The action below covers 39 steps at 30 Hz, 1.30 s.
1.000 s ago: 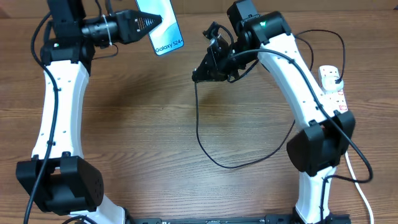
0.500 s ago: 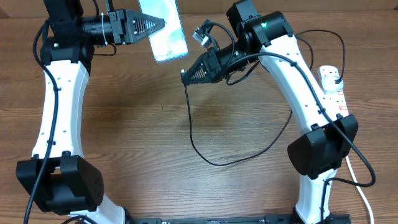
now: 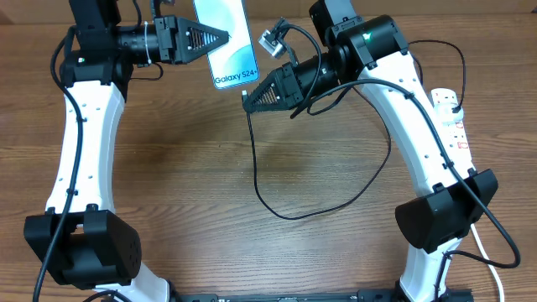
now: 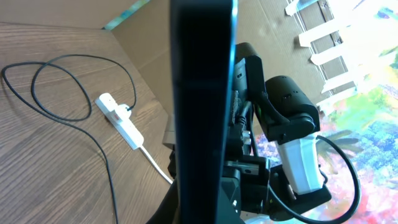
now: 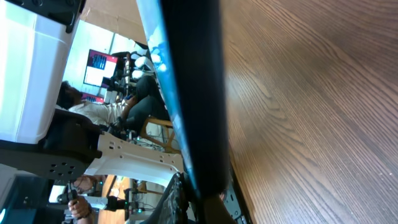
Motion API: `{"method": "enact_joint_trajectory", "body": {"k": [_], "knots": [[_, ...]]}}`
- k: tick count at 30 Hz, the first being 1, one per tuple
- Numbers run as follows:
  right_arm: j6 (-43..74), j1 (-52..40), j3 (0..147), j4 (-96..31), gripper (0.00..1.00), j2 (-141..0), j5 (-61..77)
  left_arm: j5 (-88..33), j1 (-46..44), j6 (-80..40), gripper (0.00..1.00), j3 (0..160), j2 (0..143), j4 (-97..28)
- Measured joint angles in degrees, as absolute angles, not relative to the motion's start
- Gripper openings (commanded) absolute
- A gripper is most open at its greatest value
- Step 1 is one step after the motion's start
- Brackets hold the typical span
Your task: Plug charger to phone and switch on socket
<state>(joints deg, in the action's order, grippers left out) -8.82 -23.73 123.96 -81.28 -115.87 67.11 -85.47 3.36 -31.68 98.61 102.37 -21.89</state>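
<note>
The table [image 3: 168, 176] is brown wood with a long straight grain, and a tan cardboard panel [image 4: 155, 37] stands along its far edge. Past it the left wrist view shows a bright painted scene with white fence slats. The right wrist view shows a room with a lit monitor [image 5: 97, 61] and seated people.

The left gripper [image 3: 220, 37] is clamped on the phone [image 3: 232, 46] and holds it above the table's far side, screen up. The right gripper [image 3: 246, 102] is closed on the tip end of the charger [image 3: 260, 189], just below the phone's lower end; whether they touch I cannot tell. The black cable hangs down and loops over the wood. The socket [image 3: 450, 117] lies at the right edge.
</note>
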Motion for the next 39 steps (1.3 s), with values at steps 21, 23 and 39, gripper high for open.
{"method": "enact_joint_trajectory", "body": {"k": [21,23,39], "knots": [[-7.22,-24.84,123.96,-76.77,0.04,-115.87,68.23,-87.94,3.36,-31.66,0.04,98.61,102.37,-22.52],[-6.68,-24.84,123.96,-76.36,0.04,-115.87,68.42,-87.90,3.40,-31.66,0.04,98.61,102.37,-22.48],[-5.74,-24.84,123.94,-75.68,0.04,-115.87,68.62,-87.81,3.46,-32.27,0.04,98.61,102.37,-22.48]]}}
